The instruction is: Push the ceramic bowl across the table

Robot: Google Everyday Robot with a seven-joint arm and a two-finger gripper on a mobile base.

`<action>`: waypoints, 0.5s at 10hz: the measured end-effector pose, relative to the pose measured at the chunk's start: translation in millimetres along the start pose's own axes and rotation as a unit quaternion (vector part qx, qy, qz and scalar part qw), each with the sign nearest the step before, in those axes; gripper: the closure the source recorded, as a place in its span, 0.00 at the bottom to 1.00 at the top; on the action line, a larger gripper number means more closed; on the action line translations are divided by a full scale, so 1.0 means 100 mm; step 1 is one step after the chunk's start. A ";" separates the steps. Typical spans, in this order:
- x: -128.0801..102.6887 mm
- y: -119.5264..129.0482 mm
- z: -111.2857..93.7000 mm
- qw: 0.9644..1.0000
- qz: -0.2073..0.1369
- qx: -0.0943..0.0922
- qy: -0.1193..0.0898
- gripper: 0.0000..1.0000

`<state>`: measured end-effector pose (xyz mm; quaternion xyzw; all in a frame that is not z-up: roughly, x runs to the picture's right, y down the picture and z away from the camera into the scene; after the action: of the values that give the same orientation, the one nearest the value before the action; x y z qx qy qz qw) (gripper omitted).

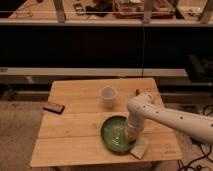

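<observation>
Camera view: gripper [131,134] sits at ceramic bowl [117,134] right rim on table [75,100], white cup [108,96] behind; jaw state unclear.

Light, matt wood in plank slats is shown by the table [75,132]. A glossy green glaze, catching highlights over concentric rings, is seen on the ceramic bowl [114,134]. Smooth white plastic casing with small dark dots is presented by the arm [175,120], and the gripper [132,134] is held down at the bowl's right rim. Translucent, thin white plastic is suggested by the cup [108,96]. A dull tan pad [139,148] lies matt beside the bowl.
</observation>
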<state>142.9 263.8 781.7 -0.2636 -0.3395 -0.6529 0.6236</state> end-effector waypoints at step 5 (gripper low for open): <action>-0.08 0.12 0.01 1.000 0.018 0.000 -0.004 0.75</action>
<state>155.7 269.3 777.4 -0.2720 -0.3376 -0.6404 0.6339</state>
